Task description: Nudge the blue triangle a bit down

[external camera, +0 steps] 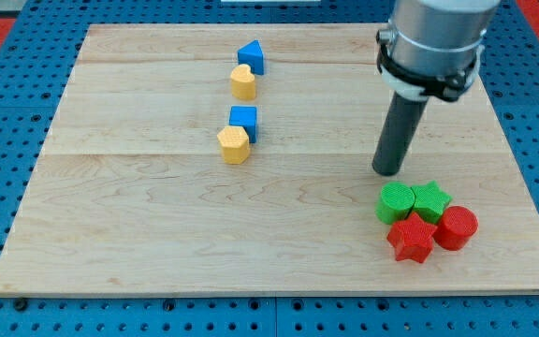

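Observation:
The blue triangle lies near the view's top, left of centre, on the wooden board. A yellow heart-shaped block touches it just below. My tip rests on the board at the view's right, far to the right of and below the blue triangle. It stands just above the green blocks.
A blue cube and a yellow hexagonal block sit together below the yellow heart. At the lower right are a green cylinder, a green star, a red star and a red cylinder, clustered.

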Robot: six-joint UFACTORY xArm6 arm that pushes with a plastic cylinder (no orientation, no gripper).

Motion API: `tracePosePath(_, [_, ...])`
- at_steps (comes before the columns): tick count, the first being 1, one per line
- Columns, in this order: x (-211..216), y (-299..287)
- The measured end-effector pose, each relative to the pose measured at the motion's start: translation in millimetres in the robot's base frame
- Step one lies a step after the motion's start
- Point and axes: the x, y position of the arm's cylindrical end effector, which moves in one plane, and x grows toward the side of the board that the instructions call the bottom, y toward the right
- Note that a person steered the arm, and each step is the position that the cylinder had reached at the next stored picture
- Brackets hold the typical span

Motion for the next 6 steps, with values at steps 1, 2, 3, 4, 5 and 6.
tracePosePath(1, [-24.5,-8.2])
tracePosePath(2, [-67.5,5.7])
tracePosePath(3, [-103.2,8.3])
tracePosePath(4, [-138.3,8.2])
tracePosePath(5, [-186.8,-9.4])
tracePosePath(6, [-222.7,-61.9])
